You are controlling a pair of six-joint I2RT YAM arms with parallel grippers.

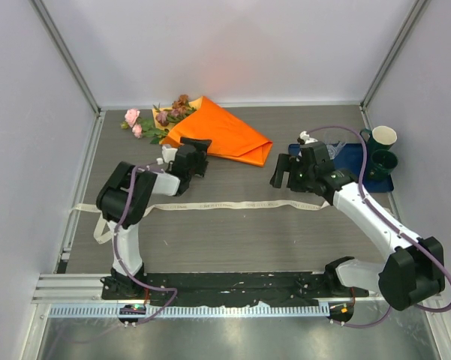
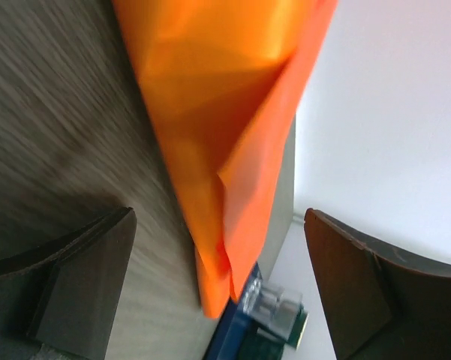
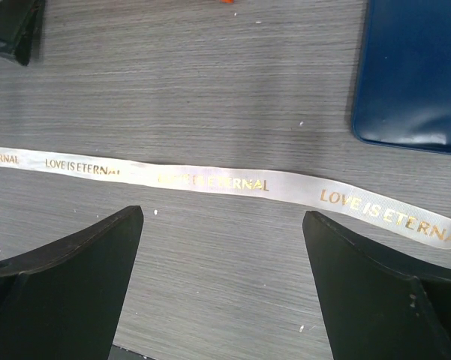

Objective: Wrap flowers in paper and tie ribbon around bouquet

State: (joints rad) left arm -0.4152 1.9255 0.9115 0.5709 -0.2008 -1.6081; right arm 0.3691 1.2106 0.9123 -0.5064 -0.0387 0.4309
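Gaping wide and empty, left gripper (image 1: 201, 156) by the bouquet (image 1: 221, 135), right gripper (image 1: 282, 171) over the ribbon (image 1: 233, 204).

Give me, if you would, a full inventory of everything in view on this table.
flowers: one small bunch, pink and brownish with green leaves, sticking out of the paper's far-left end
paper: one sheet, bright orange, folded into a cone round the flowers, far side of the table
ribbon: one, cream with gold print, lying flat across the middle, untied
tray: one, dark blue, right side
mugs: two, dark green, at the tray's right end
clear plastic piece: one, by the tray's left end, unidentifiable
table: one, dark grey wood grain
left gripper: black, open, empty, facing the paper
right gripper: black, open, empty, above the ribbon
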